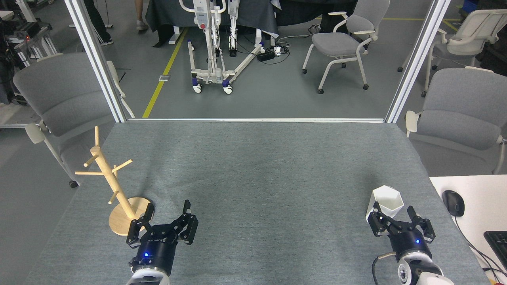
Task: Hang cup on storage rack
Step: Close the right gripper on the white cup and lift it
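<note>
The white faceted cup (pixel 386 202) stands upright on the grey table at the right, rim open to the top. Just in front of it my right gripper (pixel 393 209) is open, its fingertips reaching the cup's lower sides without closing on it. The wooden storage rack (pixel 109 180) stands on its round base at the table's left edge, its pegs bare. My left gripper (pixel 168 208) is open and holds nothing, just right of the rack's base.
Grey chairs stand off the table's left (pixel 59 95) and right (pixel 463 111) sides. A white desk (pixel 475 206) with a black mouse (pixel 453 202) and keyboard (pixel 498 241) adjoins the table's right edge. Metal frame posts rise at the far corners.
</note>
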You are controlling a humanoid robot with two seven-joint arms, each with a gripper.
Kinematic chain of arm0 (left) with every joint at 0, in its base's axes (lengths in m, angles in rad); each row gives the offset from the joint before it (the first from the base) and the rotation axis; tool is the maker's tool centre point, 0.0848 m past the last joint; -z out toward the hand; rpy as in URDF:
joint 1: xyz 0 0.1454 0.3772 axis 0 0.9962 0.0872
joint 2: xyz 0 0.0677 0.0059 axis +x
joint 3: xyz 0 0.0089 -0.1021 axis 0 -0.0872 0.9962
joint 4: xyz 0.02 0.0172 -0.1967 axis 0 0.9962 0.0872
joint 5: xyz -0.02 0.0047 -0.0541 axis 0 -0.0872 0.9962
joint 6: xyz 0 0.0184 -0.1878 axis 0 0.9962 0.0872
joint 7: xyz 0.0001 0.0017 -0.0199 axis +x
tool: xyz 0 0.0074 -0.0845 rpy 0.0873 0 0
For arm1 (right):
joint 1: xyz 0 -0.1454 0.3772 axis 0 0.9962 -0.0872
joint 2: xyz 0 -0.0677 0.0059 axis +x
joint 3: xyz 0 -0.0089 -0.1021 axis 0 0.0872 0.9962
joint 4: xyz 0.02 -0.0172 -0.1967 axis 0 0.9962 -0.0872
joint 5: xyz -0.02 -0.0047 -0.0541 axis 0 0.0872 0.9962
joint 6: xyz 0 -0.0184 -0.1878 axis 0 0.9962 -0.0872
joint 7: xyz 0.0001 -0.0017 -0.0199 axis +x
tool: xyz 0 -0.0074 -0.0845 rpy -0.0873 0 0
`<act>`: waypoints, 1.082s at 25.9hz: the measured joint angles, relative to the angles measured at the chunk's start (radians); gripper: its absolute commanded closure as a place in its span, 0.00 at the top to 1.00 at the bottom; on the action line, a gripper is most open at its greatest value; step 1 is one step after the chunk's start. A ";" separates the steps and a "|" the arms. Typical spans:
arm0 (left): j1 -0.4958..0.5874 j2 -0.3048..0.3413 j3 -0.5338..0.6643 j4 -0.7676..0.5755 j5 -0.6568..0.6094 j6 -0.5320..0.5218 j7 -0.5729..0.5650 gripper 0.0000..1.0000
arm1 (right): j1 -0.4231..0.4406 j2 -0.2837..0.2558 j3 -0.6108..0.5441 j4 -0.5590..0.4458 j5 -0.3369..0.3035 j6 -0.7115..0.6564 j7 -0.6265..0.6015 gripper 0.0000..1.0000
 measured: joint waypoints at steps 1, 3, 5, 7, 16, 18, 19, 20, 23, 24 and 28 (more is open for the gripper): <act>0.000 0.000 0.000 0.000 0.000 0.000 -0.002 1.00 | -0.005 0.000 0.001 0.006 0.002 0.000 0.001 0.99; -0.001 0.001 0.000 0.000 0.000 0.000 -0.003 1.00 | -0.016 0.000 0.002 0.019 0.012 0.000 0.002 0.99; -0.001 0.001 0.000 -0.001 0.000 0.000 -0.003 1.00 | -0.025 0.000 0.002 0.031 0.020 0.000 0.002 0.99; -0.001 0.002 0.000 -0.001 0.000 0.000 -0.005 1.00 | -0.032 0.000 0.002 0.039 0.024 0.000 0.002 0.99; 0.005 0.003 0.001 -0.002 0.000 0.000 -0.005 1.00 | -0.047 0.006 0.006 0.064 0.032 0.000 0.005 0.99; 0.006 0.003 0.000 -0.002 0.000 0.000 -0.005 1.00 | -0.049 0.009 0.007 0.065 0.032 0.000 0.003 0.99; 0.006 0.003 0.000 -0.002 0.000 -0.001 -0.005 1.00 | -0.049 0.011 0.007 0.066 0.032 0.000 0.003 0.99; 0.006 0.003 0.000 -0.002 0.000 -0.001 -0.005 1.00 | -0.049 0.013 0.007 0.066 0.030 0.000 0.003 0.99; 0.007 0.003 0.000 -0.001 0.000 -0.003 -0.005 1.00 | -0.050 0.017 0.007 0.066 0.026 0.011 0.002 0.99; 0.007 0.003 0.000 -0.001 0.000 -0.003 -0.005 1.00 | -0.050 0.018 0.007 0.066 0.025 0.018 0.002 0.99; 0.006 0.003 0.000 -0.001 0.000 -0.004 -0.005 1.00 | -0.050 0.023 0.007 0.068 0.023 0.050 0.000 0.99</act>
